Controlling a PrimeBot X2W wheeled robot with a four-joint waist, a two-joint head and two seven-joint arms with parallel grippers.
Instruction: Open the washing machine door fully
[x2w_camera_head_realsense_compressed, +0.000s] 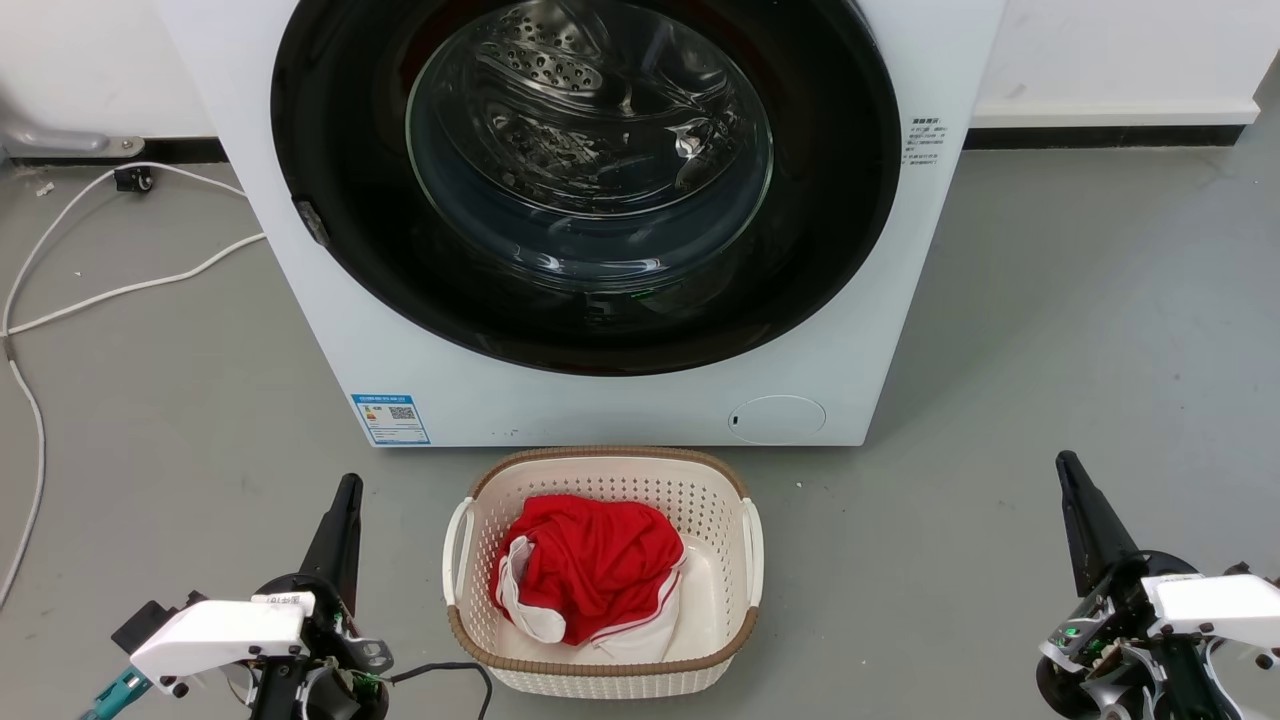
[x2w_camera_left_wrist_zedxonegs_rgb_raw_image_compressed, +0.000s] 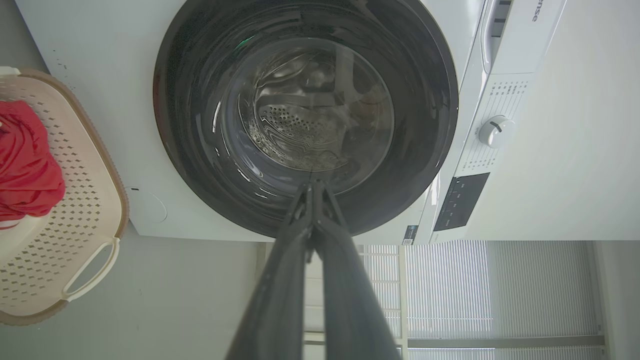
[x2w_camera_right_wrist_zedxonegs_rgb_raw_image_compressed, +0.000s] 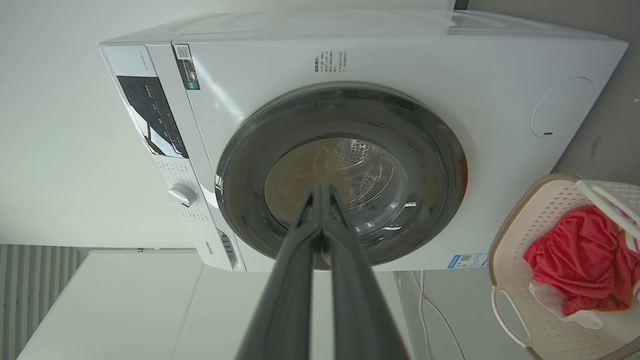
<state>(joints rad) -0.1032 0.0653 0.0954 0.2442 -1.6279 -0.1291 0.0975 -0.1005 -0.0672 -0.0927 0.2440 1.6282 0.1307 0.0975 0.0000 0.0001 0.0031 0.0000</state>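
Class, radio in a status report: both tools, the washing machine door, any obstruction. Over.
Left tool shut, empty. Right tool shut, empty. Large round glossy black door closed on white washing machine. Cream perforated basket on floor before machine.

glossy black door (x2w_camera_head_realsense_compressed: 330, 150), perforated plastic basket (x2w_camera_head_realsense_compressed: 610, 480)

One washing machine (x2w_camera_head_realsense_compressed: 600, 410), one door (x2w_camera_head_realsense_compressed: 830, 250), one basket (x2w_camera_head_realsense_compressed: 600, 457), one garment (x2w_camera_head_realsense_compressed: 590, 565), two tools: left tool (x2w_camera_head_realsense_compressed: 349, 488), right tool (x2w_camera_head_realsense_compressed: 1066, 463).

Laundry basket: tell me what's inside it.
A red garment with white trim lies bunched in the basket, leaving some bare bottom at its right. Anything under the cloth is hidden.
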